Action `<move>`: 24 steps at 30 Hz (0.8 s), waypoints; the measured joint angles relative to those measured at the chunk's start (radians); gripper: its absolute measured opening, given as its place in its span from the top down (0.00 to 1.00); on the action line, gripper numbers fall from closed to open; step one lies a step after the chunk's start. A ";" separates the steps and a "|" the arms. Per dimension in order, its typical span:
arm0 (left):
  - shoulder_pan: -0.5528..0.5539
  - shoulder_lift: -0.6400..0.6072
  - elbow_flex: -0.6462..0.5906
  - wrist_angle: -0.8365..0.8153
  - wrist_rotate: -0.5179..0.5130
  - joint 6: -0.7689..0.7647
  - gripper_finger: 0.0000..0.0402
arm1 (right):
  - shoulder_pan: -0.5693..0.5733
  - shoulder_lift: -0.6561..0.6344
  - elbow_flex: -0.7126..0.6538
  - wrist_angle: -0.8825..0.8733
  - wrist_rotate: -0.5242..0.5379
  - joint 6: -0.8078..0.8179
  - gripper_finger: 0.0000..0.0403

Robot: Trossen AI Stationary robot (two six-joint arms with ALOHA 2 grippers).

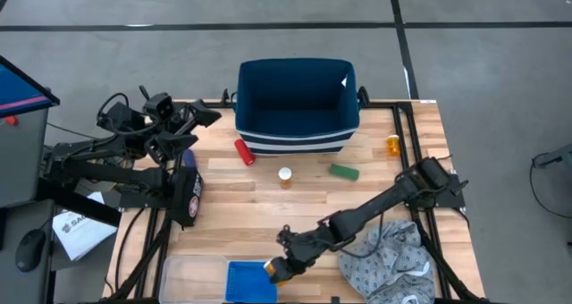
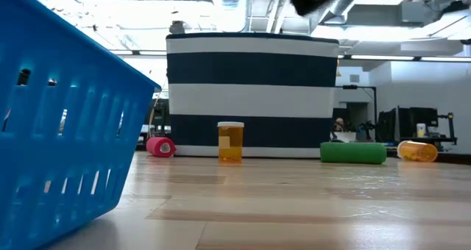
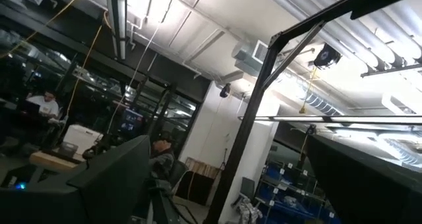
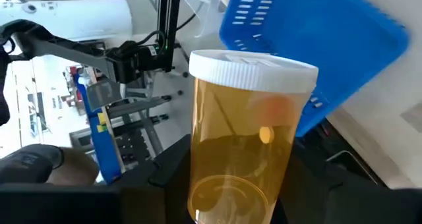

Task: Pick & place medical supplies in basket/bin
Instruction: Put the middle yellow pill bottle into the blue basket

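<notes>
Medical supplies lie scattered on a wooden table (image 1: 295, 206), seen from above. At nine o'clock the left gripper (image 1: 201, 116) waits folded at the table's edge; its fingers are wide apart. At seven o'clock sits a clear tray (image 1: 192, 277), and just beside it the small bright-blue basket (image 1: 246, 282), at six o'clock; what lies inside it cannot be made out. The right gripper (image 1: 277, 270) hangs at the basket's right edge, fingers clamped on a translucent orange pill bottle (image 4: 244, 145) with a white cap, its long axis running across the fingers, cap leading toward the basket.

Near the centre, a red cylinder (image 1: 244, 152) lies on its side, a second white-capped orange bottle (image 1: 285, 176) stands upright, and a thick green roll lies on its side. At twelve o'clock stands a navy white-striped tub (image 1: 295, 107), its inside showing only dark blue. At two o'clock a third orange bottle (image 1: 393, 145) lies on its side. A grey patterned cloth (image 1: 389, 264) sits at five o'clock.
</notes>
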 joint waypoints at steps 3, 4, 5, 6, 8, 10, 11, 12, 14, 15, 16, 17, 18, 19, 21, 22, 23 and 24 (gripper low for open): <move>-0.008 0.000 0.000 -0.006 0.000 -0.022 0.00 | 0.000 0.039 0.049 -0.011 0.000 -0.014 0.54; -0.015 0.000 -0.003 -0.007 0.000 -0.026 0.00 | 0.000 0.060 0.070 -0.007 0.001 -0.016 0.54; -0.021 0.000 -0.005 -0.011 0.000 -0.026 0.00 | 0.000 0.076 0.087 -0.010 0.000 -0.017 0.54; -0.027 0.000 -0.005 -0.019 0.000 -0.026 0.00 | 0.003 0.095 0.110 -0.021 0.000 -0.016 0.54; -0.041 0.000 -0.005 -0.034 0.000 -0.027 0.00 | 0.007 0.142 0.167 -0.006 0.002 -0.016 0.55; -0.052 0.000 -0.005 -0.044 0.000 -0.031 0.00 | 0.017 0.182 0.219 -0.012 0.001 -0.003 0.55; -0.056 0.000 -0.005 -0.047 0.000 -0.033 0.00 | 0.022 0.208 0.247 -0.009 0.001 0.005 0.55; -0.060 0.000 -0.005 -0.048 0.000 -0.033 0.00 | 0.025 0.230 0.270 -0.009 0.000 0.007 0.54; -0.067 0.000 -0.005 -0.046 0.000 -0.033 0.00 | 0.034 0.268 0.313 -0.043 0.000 0.011 0.54; -0.070 0.000 -0.005 -0.046 0.000 -0.033 0.00 | 0.038 0.288 0.336 -0.052 0.000 0.022 0.54; -0.073 0.000 -0.005 -0.046 0.000 -0.033 0.00 | 0.040 0.302 0.353 -0.074 0.000 0.031 0.53; -0.074 0.000 -0.005 -0.047 0.000 -0.033 0.00 | 0.042 0.314 0.369 -0.099 0.000 0.035 0.53; -0.074 0.000 -0.005 -0.046 0.000 -0.034 0.00 | 0.044 0.329 0.385 -0.105 0.000 0.043 0.52; -0.074 0.000 -0.005 -0.046 0.000 -0.034 0.00 | 0.043 0.342 0.397 -0.103 0.000 0.050 0.51; -0.074 0.000 -0.005 -0.046 0.000 -0.040 0.00 | 0.042 0.357 0.407 -0.110 0.001 0.060 0.49; -0.074 0.000 -0.005 -0.046 0.000 -0.041 0.00 | 0.042 0.360 0.410 -0.111 0.002 0.060 0.47; -0.074 0.000 -0.005 -0.045 0.000 -0.042 0.00 | 0.041 0.359 0.410 -0.124 0.004 0.061 0.46; -0.074 0.000 -0.005 -0.043 0.000 -0.042 0.00 | 0.038 0.358 0.410 -0.132 0.007 0.062 0.45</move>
